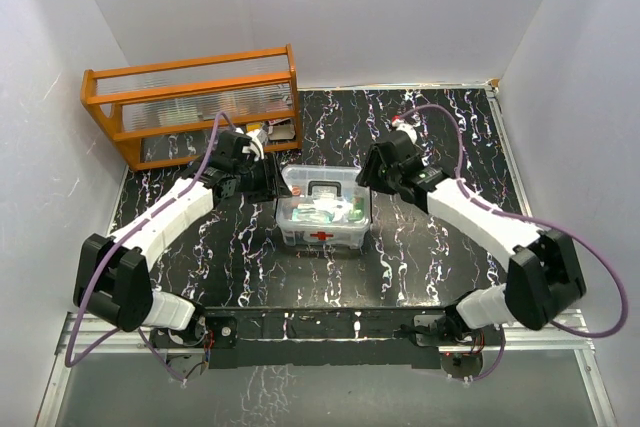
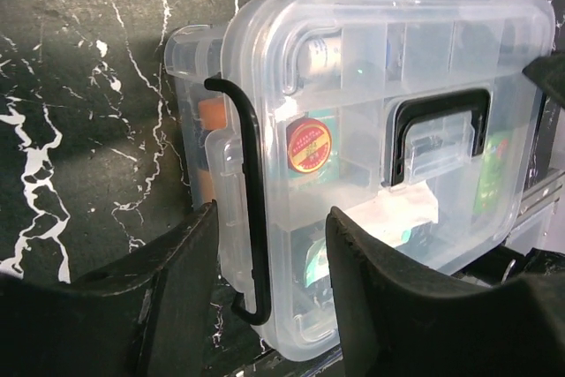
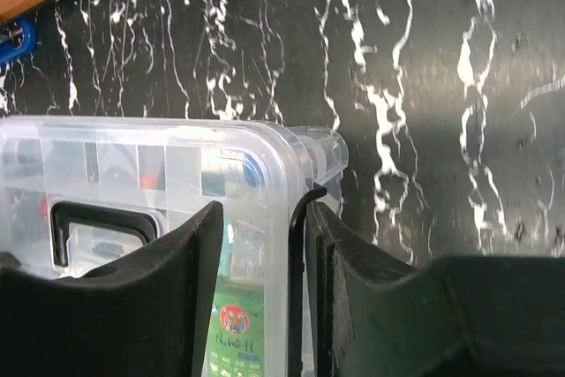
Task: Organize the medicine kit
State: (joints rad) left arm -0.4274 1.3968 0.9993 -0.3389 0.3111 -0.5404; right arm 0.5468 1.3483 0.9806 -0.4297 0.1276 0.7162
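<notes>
Your left gripper's (image 2: 274, 209) fingers stand apart, straddling the black wire clip (image 2: 252, 218) on the near short end of the medicine kit (image 2: 371, 130), with clear lid showing on either side of the wire, so nothing is clamped there. Your right gripper's (image 3: 265, 209) fingers are closer together around the matching clip (image 3: 297, 245) at the opposite end. The outer finger lies against or just beside the wire, and you cannot tell whether it is pressing yet. Inward from both pairs, the lid (image 2: 424, 50) sits on the box with its dark handle (image 2: 441, 103) near the middle. The kit rests mid-table (image 1: 430, 247), between the two wrists. Its long axis runs left to right across your reach, and the red cross (image 1: 320, 236) faces your bases. Each arm therefore meets one short end head-on, and neither is nearer. The next move likely turns on each clip staying centred between its fingers, since each wire runs across the kit's length. The orange rack (image 1: 190, 97) stands well apart at the far left.
</notes>
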